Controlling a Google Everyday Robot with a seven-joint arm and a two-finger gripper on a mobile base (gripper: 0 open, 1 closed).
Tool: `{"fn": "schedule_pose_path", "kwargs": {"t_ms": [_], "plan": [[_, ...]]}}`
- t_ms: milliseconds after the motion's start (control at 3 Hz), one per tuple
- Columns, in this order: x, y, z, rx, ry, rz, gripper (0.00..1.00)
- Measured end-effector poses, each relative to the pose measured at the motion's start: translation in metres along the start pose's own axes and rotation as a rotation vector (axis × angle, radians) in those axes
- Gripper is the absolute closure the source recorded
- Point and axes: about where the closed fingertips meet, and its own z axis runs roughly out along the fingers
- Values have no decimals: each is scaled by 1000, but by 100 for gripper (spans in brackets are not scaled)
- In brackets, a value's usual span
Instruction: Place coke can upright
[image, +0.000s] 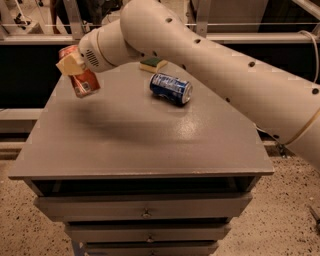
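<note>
One long white arm (225, 65) is the biggest thing in view, reaching in from beyond the right edge and crossing over the far side of the grey worktop (150, 145). Below the worktop's near edge sits a stack of drawers (145, 205).

A blue can (171, 88) lies on its side toward the far edge, roughly midway between left and right. The coke can (86, 84) is off the surface, held in the air at the far left corner and tilted, with its lower end nearer the worktop. A small yellow-and-green sponge (153, 64) rests at the far edge, just behind the blue can. The gripper (75, 70) hangs over that far left corner, its jaws closed around the coke can.

To do the placing well, I judge the wrist needs to bring the can's axis vertical before descending. The base should meet the surface flat, and the jaws should part only once the can bears its own weight.

The can now sits very close to the left edge, so setting it down a little inward looks safer. The left half and the whole near part of the worktop are bare, giving ample room. The blue can and sponge lie well apart from that area, though the forearm passes over them.
</note>
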Motion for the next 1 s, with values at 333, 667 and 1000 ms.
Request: {"fn": "schedule_pose_path", "kwargs": {"t_ms": [333,667,1000], "plan": [[-1,6,3,-24,-13,-39,100],[5,17,9,-56,-20,-126,100],[14,28,8,-79,-34,-217,100]]}}
